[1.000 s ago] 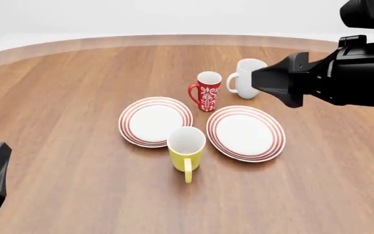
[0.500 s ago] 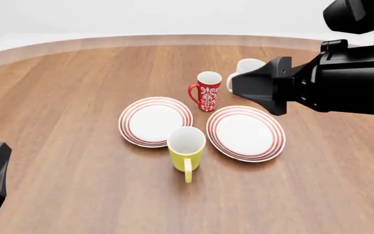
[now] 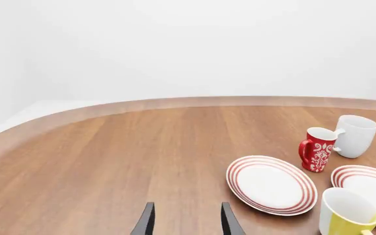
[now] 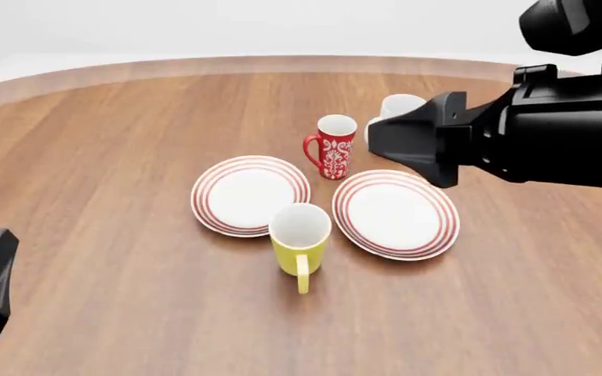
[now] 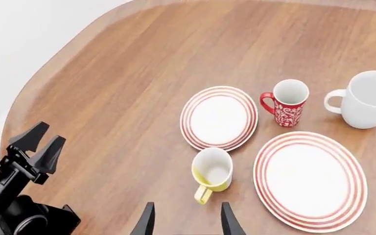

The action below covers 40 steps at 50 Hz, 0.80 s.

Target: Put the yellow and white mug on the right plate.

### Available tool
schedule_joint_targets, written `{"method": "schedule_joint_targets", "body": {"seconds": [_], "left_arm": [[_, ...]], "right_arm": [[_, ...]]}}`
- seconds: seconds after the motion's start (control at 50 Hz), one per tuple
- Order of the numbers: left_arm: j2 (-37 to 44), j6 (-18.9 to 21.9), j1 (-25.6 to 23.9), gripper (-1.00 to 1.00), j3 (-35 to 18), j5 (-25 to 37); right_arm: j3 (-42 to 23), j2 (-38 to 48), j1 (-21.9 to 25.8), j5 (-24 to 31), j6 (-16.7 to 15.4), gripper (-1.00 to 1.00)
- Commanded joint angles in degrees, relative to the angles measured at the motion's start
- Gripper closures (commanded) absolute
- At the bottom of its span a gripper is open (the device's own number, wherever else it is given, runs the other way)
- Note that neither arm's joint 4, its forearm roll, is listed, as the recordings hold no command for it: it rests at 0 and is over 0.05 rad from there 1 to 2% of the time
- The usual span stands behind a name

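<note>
Your yellow and white mug (image 4: 300,241) is standing upright on the counter (image 4: 123,157), tucked in the gap between the two ringed plates at their near edges, handle pointing back toward you. It's just beside the right plate (image 4: 395,213), which has nothing on it. The left plate (image 4: 250,194) sits on the mug's other side. Behind the plates you've got the red patterned mug (image 4: 334,146), with the white mug (image 4: 397,107) further right and partly hidden by your right arm.

Your right hand (image 5: 182,220) hangs high over the counter with its fingers apart and nothing between them, looking down at the whole set. Your left hand (image 3: 183,223) is low at the near left corner, also spread open and holding nothing, well apart from the mugs.
</note>
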Motion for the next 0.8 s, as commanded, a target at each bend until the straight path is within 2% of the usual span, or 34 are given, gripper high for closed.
{"method": "schedule_joint_targets", "body": {"seconds": [0.02,0.1,0.22,0.32,0.34,0.48,0.62,0.8], "left_arm": [[0.0,0.0,0.0,-1.00,0.0,0.0],[0.0,0.0,0.0,-1.00,0.0,0.0],[0.0,0.0,0.0,-1.00,0.0,0.0],[0.0,0.0,0.0,-1.00,0.0,0.0],[0.0,0.0,0.0,-1.00,0.0,0.0],[0.0,0.0,0.0,-1.00,0.0,0.0],[0.0,0.0,0.0,-1.00,0.0,0.0],[0.0,0.0,0.0,-1.00,0.0,0.0]], "right_arm": [[-0.3,1.2,1.6,-0.8,2.2,-1.00],[-0.1,2.6,2.5,-2.0,5.1,-1.00],[-0.5,6.0,4.7,-3.0,7.2,-1.00],[-1.4,8.3,5.5,-1.2,9.1,-1.00],[-1.8,9.1,6.9,-0.9,10.1,-1.00],[-1.8,9.0,6.2,2.0,12.6,-1.00],[-3.4,12.2,7.9,3.5,14.2,-1.00],[-5.0,12.9,5.3,5.5,14.3,-1.00]]}}
